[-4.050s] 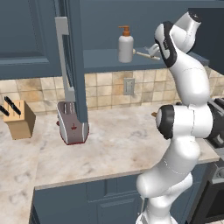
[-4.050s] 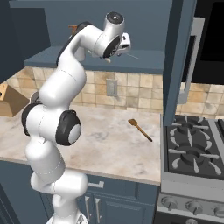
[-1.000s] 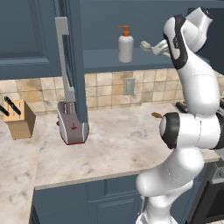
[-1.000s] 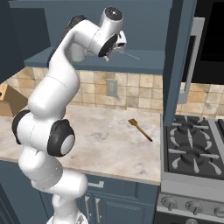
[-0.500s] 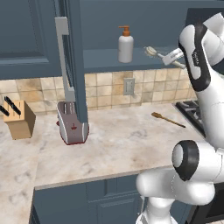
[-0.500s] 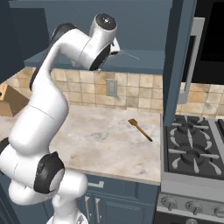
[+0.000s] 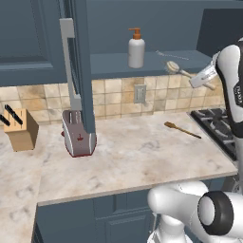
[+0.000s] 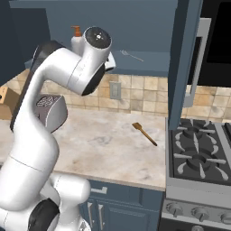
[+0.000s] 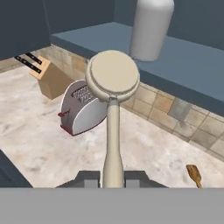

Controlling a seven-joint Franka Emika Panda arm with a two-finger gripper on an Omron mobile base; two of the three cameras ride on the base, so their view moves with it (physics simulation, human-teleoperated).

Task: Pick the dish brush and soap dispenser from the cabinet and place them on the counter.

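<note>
My gripper (image 7: pixel 196 77) is shut on the handle of the dish brush (image 7: pixel 176 68) and holds it in the air just in front of the open cabinet's shelf (image 7: pixel 114 70), right of the soap dispenser (image 7: pixel 136 48). In the hand view the brush's stick (image 9: pixel 113 144) rises between my gripper (image 9: pixel 113 178) fingers, its round pale head (image 9: pixel 113 77) up, with the white dispenser bottle (image 9: pixel 151 26) standing on the shelf behind it. The beige counter (image 7: pixel 133 161) lies below. My arm hides only the lower part of the dispenser (image 8: pixel 76 38) in the right base view.
A toaster (image 7: pixel 78 136) and a knife block (image 7: pixel 19 128) stand at the counter's left. An orange-brown utensil (image 7: pixel 182 130) lies near the stove (image 7: pixel 218 124). The open cabinet door (image 7: pixel 78 61) hangs over the toaster. A thin grey rod (image 7: pixel 171 55) rests on the shelf.
The arm has swung and drawn the brush down and to the right, away from the shelf. The soap dispenser has stayed where it was.
</note>
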